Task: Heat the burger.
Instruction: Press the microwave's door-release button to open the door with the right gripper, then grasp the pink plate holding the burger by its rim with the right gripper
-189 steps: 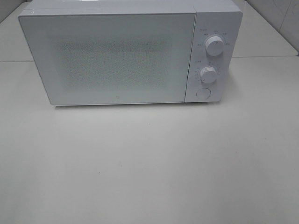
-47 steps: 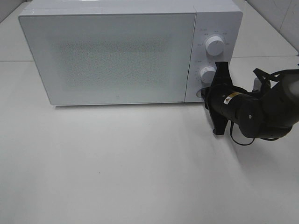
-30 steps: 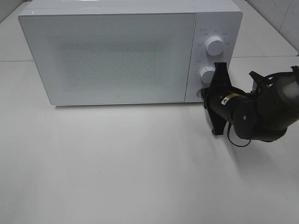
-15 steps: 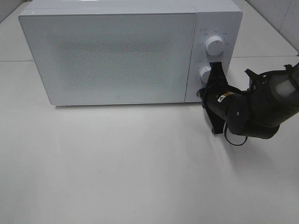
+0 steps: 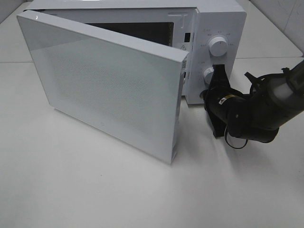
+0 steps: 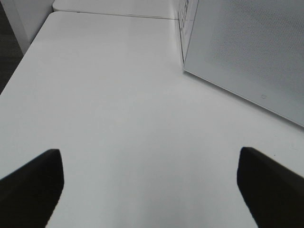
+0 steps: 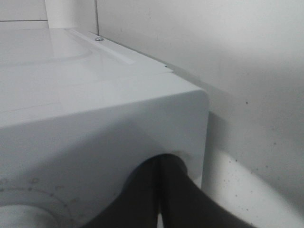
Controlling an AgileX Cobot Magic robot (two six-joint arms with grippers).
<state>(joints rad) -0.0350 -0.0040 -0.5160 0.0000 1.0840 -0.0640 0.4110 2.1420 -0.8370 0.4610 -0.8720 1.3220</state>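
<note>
Swinging out on its left hinge, the microwave door is now standing well ajar, where half a second ago it was sitting flush with the microwave. We are keeping the right gripper with its fingers pressed together, tips against the bottom corner of the control panel, just below the lower knob. Our left gripper is hovering over the white table, fingers spread wide with nothing between them, the door's outer face nearby. We are seeing the burger in no view, so we cannot tell where it is.
</note>
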